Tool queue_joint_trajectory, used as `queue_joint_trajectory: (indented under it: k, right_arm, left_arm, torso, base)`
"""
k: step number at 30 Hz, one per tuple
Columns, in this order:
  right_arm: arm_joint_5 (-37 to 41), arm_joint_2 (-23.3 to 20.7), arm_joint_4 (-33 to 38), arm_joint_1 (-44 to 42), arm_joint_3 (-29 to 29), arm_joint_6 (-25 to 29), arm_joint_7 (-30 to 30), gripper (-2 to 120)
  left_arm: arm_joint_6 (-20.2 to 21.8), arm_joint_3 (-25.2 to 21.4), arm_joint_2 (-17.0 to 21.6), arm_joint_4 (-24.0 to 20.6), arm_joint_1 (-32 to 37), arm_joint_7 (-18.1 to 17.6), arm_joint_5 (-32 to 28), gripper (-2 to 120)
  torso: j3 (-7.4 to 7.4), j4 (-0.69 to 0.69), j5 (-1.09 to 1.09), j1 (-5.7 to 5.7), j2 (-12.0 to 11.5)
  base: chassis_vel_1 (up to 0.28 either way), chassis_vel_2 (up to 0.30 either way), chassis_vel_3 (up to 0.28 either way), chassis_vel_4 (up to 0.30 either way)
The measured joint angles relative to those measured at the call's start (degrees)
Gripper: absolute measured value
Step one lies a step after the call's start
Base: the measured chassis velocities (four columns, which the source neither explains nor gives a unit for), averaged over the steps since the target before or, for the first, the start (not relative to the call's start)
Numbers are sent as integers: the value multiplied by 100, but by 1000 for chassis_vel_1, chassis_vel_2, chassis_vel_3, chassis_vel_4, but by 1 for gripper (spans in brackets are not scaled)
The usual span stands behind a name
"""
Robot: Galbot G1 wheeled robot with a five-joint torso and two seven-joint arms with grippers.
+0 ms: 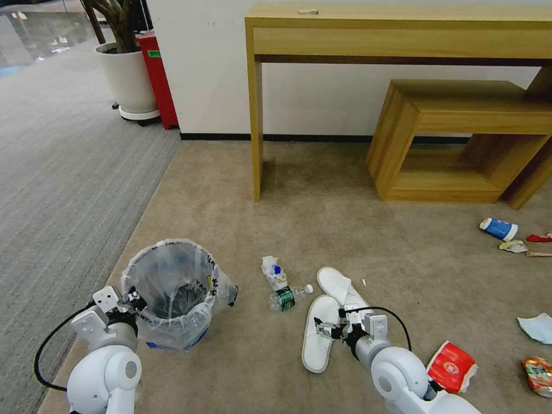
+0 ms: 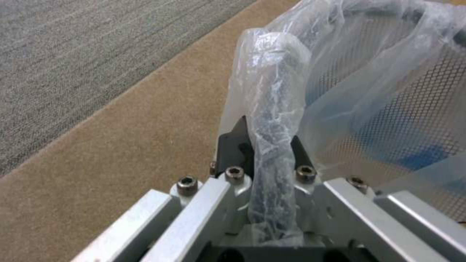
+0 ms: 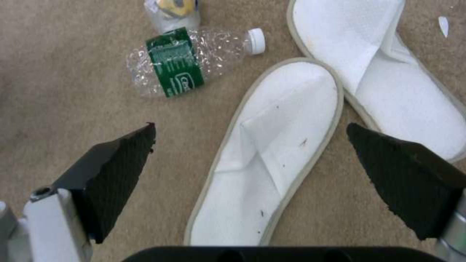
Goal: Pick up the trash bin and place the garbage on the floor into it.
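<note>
The trash bin, black mesh lined with a clear bag, is upright at the lower left. My left gripper is shut on its bag-covered rim, which runs between the fingers. Two white slippers lie side by side on the beige carpet. My right gripper hovers open over the nearer slipper, one black pad on each side of it. A crushed clear bottle with a green label lies just left of the slippers.
A crumpled packet lies by the bottle. To the right lie a red-white packet, an orange can, a pale blue mask, a blue-white cup and a red wrapper. A wooden table and bench stand ahead.
</note>
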Motion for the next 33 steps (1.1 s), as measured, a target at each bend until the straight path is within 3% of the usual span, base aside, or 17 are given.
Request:
queue_joint_trajectory:
  k: [33]
  right_arm:
    - [-403,253,-1056,599,-345,185,-64,100]
  left_arm:
    - [-38,10,-23,15,-16,-2,-9,2]
  torso:
    - [0,0,0,0,0]
  base:
    - [0,0,0,0]
